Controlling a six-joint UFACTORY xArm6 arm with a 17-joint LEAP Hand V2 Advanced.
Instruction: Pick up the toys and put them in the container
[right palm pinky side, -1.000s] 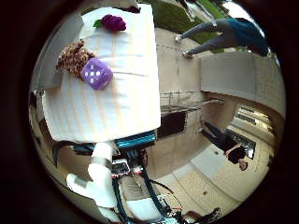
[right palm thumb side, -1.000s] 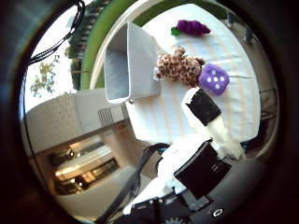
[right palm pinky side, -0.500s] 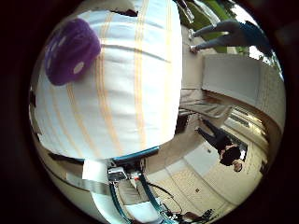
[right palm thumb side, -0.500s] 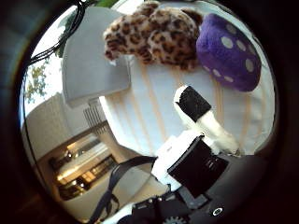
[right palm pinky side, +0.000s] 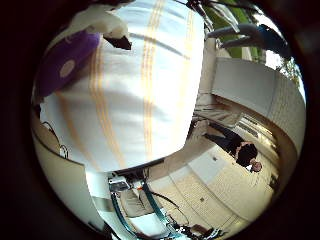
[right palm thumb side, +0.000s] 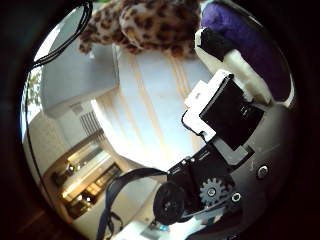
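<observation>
A purple plush die with white dots (right palm thumb side: 248, 35) lies on the striped tablecloth (right palm pinky side: 140, 95), close under my palm. My right hand (right palm thumb side: 228, 100) is right over it. One white finger (right palm thumb side: 236, 66) curls onto the die in the thumb side view. Another finger (right palm pinky side: 105, 22) bends in beside the die (right palm pinky side: 62, 66) in the little finger side view. A leopard-spotted plush toy (right palm thumb side: 140, 22) lies against the die on the cloth. The grey container (right palm thumb side: 72, 68) stands on the table next to the leopard toy.
The striped cloth covers the table up to its edge (right palm pinky side: 150, 160), with paved floor beyond it. The container's rim (right palm thumb side: 100, 60) is close to the leopard toy.
The hand has come down closer to the purple die, which fills more of the views. The fingers have curled in onto and beside the die.
</observation>
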